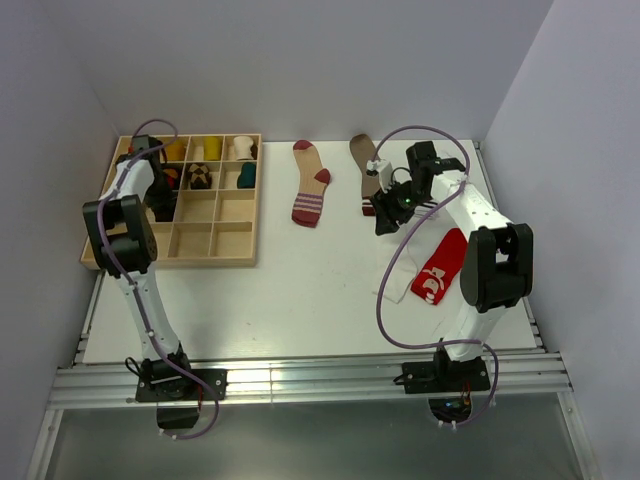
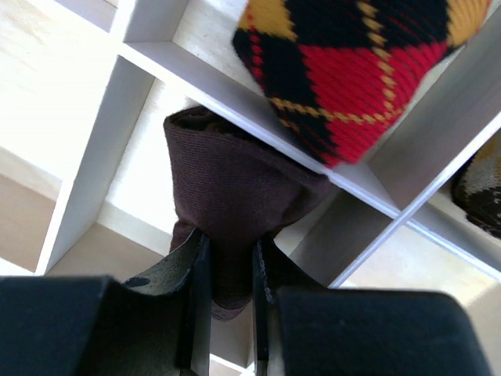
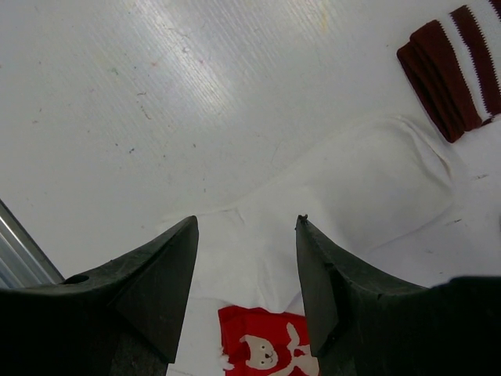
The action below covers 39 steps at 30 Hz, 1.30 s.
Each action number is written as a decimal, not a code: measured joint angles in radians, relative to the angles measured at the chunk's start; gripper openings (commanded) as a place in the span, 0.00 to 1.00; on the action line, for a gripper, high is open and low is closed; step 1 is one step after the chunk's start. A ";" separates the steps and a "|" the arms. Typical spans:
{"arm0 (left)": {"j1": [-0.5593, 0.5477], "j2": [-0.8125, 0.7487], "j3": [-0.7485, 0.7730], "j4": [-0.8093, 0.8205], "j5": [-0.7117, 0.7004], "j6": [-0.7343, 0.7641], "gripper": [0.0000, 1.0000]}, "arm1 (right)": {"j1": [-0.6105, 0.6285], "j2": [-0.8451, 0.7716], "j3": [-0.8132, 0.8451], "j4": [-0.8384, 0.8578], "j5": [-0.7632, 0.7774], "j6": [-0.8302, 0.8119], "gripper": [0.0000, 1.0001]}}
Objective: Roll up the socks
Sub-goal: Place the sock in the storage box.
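While my left gripper pinched a dark brown sock over the tray at the desk's far left corner, my right gripper hung spread above the white sock and red sock by the right edge.

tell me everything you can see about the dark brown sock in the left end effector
The dark brown sock is a soft, fine-ribbed knit bunched into a compact bundle, with a rounded fold at the top and no pattern showing. The left end effector is shut on its lower part, with fabric squeezed between the two fingers and hanging slightly below them. It hangs over a compartment of the wooden tray, and its upper edge overlaps a divider next to the argyle sock. Whether it touches the tray floor cannot be told.
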 measured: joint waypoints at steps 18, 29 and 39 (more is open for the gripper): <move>0.072 -0.075 -0.105 0.105 0.200 -0.069 0.52 | 0.000 0.000 -0.018 0.016 0.028 0.014 0.60; 0.062 -0.134 -0.110 0.097 0.200 -0.072 0.56 | 0.000 -0.002 -0.019 0.018 0.050 0.021 0.61; 0.056 -0.232 -0.110 0.079 0.170 -0.073 0.56 | -0.002 -0.087 -0.132 0.069 0.145 0.029 0.61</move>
